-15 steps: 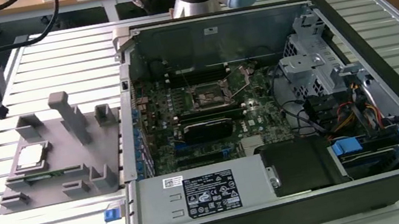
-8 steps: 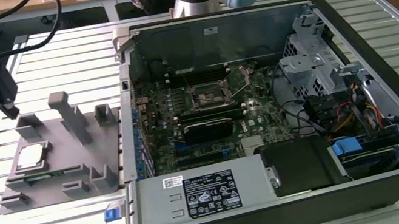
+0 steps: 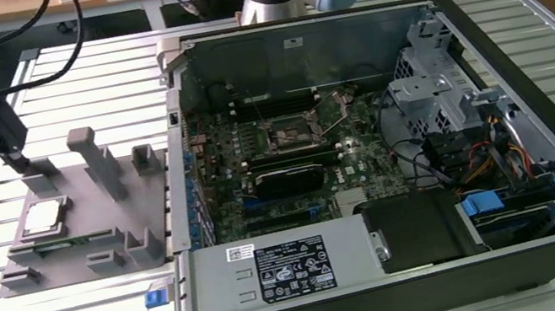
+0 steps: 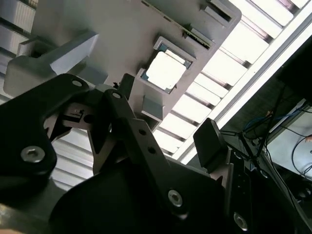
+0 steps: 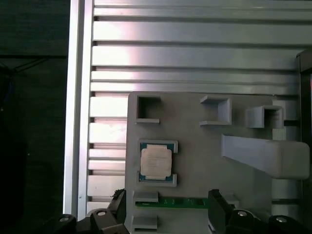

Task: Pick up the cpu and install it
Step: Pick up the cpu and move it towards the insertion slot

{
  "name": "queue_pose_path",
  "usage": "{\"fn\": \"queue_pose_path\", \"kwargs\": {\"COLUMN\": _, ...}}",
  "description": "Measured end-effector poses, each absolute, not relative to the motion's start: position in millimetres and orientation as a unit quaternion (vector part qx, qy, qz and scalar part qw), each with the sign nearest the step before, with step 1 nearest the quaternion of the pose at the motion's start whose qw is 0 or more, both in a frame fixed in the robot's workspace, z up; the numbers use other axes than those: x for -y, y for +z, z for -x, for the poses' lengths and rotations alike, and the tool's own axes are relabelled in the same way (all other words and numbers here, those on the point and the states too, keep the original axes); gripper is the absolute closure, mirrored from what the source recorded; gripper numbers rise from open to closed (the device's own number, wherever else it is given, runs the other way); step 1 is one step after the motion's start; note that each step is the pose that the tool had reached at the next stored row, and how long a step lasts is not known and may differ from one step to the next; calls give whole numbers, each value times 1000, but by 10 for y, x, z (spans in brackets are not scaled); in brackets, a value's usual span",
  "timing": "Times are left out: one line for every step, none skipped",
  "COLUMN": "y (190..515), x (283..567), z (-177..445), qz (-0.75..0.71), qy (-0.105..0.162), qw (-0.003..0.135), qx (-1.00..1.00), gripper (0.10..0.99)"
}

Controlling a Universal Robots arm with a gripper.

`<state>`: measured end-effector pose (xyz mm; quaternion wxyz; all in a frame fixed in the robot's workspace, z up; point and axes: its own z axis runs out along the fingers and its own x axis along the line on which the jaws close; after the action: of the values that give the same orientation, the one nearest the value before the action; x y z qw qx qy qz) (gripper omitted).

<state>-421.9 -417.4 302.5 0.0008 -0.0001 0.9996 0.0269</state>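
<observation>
The cpu (image 3: 43,217) is a small silvery square chip lying flat in a recess of the grey fixture plate (image 3: 87,240), at the exterior view's left. It also appears in both wrist views, cpu (image 5: 156,162) and cpu (image 4: 165,69). My gripper (image 3: 18,160) hangs above the fixture's far end, a little beyond the chip and apart from it. In the first wrist view the gripper (image 5: 168,208) is open, its two dark fingers (image 5: 218,208) spread wide with nothing between them. The second wrist view shows the gripper (image 4: 168,109) the same way.
An open computer case (image 3: 482,17) lies on the slatted metal table (image 3: 59,83), with the motherboard socket (image 3: 290,130) near its middle, a power supply (image 3: 275,271) in front and drive cages at the right. Grey posts (image 3: 93,158) rise from the fixture beside the chip.
</observation>
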Motion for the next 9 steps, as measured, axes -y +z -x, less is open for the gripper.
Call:
{"fn": "queue_pose_path", "kwargs": {"y": 3011, "x": 4173, "z": 4219, "qz": 0, "qy": 27, "qw": 1, "qx": -1000, "gripper": 325}}
{"fn": "queue_pose_path", "kwargs": {"y": 2995, "x": 4173, "z": 4220, "qz": 0, "qy": 28, "qw": 0, "qx": -1000, "gripper": 325}}
{"fn": "queue_pose_path", "kwargs": {"y": 2977, "x": 4173, "z": 4220, "qz": 0, "qy": 28, "qw": 0, "qx": -1000, "gripper": 325}}
{"fn": "queue_pose_path", "kwargs": {"y": 2960, "x": 4173, "z": 4220, "qz": 0, "qy": 28, "qw": 0, "qx": -1000, "gripper": 325}}
{"fn": "queue_pose_path", "kwargs": {"y": 2941, "x": 4173, "z": 4220, "qz": 0, "qy": 28, "qw": 0, "qx": -1000, "gripper": 325}}
{"fn": "queue_pose_path", "kwargs": {"y": 2924, "x": 4173, "z": 4220, "qz": 0, "qy": 28, "qw": 0, "qx": -1000, "gripper": 325}}
{"fn": "queue_pose_path", "kwargs": {"y": 2906, "x": 4173, "z": 4219, "qz": 0, "qy": 28, "qw": -1, "qx": -1000, "gripper": 325}}
{"fn": "queue_pose_path", "kwargs": {"y": 2892, "x": 4173, "z": 4219, "qz": 0, "qy": 28, "qw": -2, "qx": -1000, "gripper": 325}}
{"fn": "queue_pose_path", "kwargs": {"y": 2878, "x": 4173, "z": 4219, "qz": 0, "qy": 28, "qw": -3, "qx": -1000, "gripper": 325}}
